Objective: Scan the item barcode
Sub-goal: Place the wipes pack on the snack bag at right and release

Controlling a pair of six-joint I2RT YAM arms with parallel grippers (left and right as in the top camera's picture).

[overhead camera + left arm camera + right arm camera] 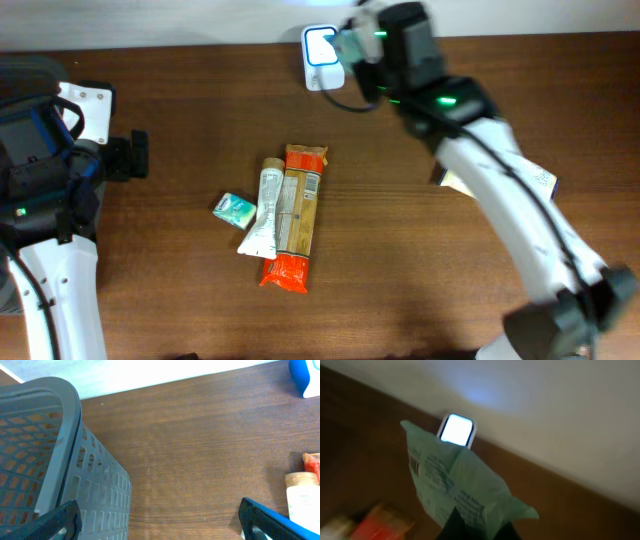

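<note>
Right pincer [479, 522] pinching green packet [460, 485], held just before lit scanner [456, 430] at far edge of desk [180, 280]. Left pincer [160, 522] spread wide beside basket [60, 460], left edge.

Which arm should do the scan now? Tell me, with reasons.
Right. The right gripper is shut on the green packet, holding it up in front of the lit scanner. The left gripper is open and empty beside the grey basket, far from the scanner.
</note>
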